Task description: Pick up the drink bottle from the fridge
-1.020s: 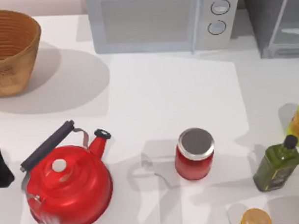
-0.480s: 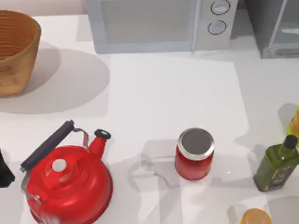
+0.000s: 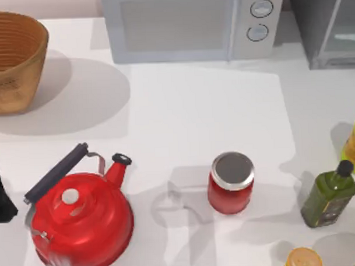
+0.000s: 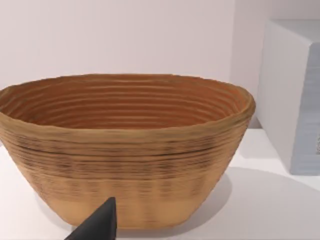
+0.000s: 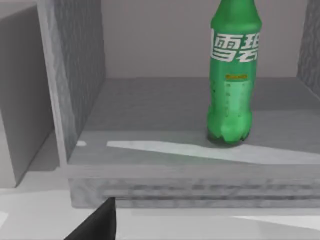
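the bright green plastic drink bottle [image 5: 234, 75] with white lettering stands upright on the floor of the dark grey boxy fridge [image 5: 80, 95], toward the front of the open cabinet, untouched and with nothing around it. from above, the fridge [image 3: 328, 25] sits at the table's far right corner, just beside the light grey microwave [image 3: 191, 24] with two round dials.

the right arm's wrist camera looks straight into the fridge from in front of its sill; one dark finger [image 5: 97, 222] of the right gripper shows low in that view, well short of the bottle, and i cannot tell whether the jaws are spread or pressed together. the left arm sits parked at the table's left edge, facing the woven brown basket [image 4: 125, 150]; its gripper state i cannot tell either.

as i judge it, access is done; reaching in, closing on the bottle and drawing it out are all left.
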You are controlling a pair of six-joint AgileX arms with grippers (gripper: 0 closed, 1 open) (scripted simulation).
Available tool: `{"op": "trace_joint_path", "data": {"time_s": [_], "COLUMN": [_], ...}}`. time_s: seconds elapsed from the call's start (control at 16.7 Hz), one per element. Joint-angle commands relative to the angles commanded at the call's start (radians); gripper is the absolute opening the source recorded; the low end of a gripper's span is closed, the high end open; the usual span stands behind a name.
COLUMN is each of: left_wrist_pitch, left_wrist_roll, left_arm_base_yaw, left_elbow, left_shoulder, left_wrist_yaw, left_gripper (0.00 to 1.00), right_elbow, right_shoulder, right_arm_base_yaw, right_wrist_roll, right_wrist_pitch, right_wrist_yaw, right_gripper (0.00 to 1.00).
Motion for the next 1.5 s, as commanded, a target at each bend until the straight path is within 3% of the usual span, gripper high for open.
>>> {"op": "trace_joint_path", "data": {"time_s": [0.3,0.54,1.02,1.5], "left_wrist_pitch": [0.0,0.0,0.0,0.0], "left_wrist_roll": [0.0,0.0,0.0,0.0], "left_arm_base_yaw": [0.0,0.0,0.0,0.0], "left_elbow": [0.0,0.0,0.0,0.0], "left_shoulder": [0.0,0.0,0.0,0.0], "left_wrist_yaw": [0.0,0.0,0.0,0.0], "left_gripper": [1.0,1.0,1.0,1.0], "right_elbow": [0.039,0.057,0.091,0.568], "right_shoulder": [0.333,0.452,0.478,0.7], "right_arm_base_yaw": [-0.098,-0.136,-0.119,0.015], "right_wrist_roll": [0.005,0.006,0.003,-0.007], "right_wrist_pitch": [0.309,0.428,0.412,0.163], "right_wrist_yaw": [-0.096,-0.133,-0.122,0.022], "right_gripper": [1.0,1.0,1.0,1.0]}}
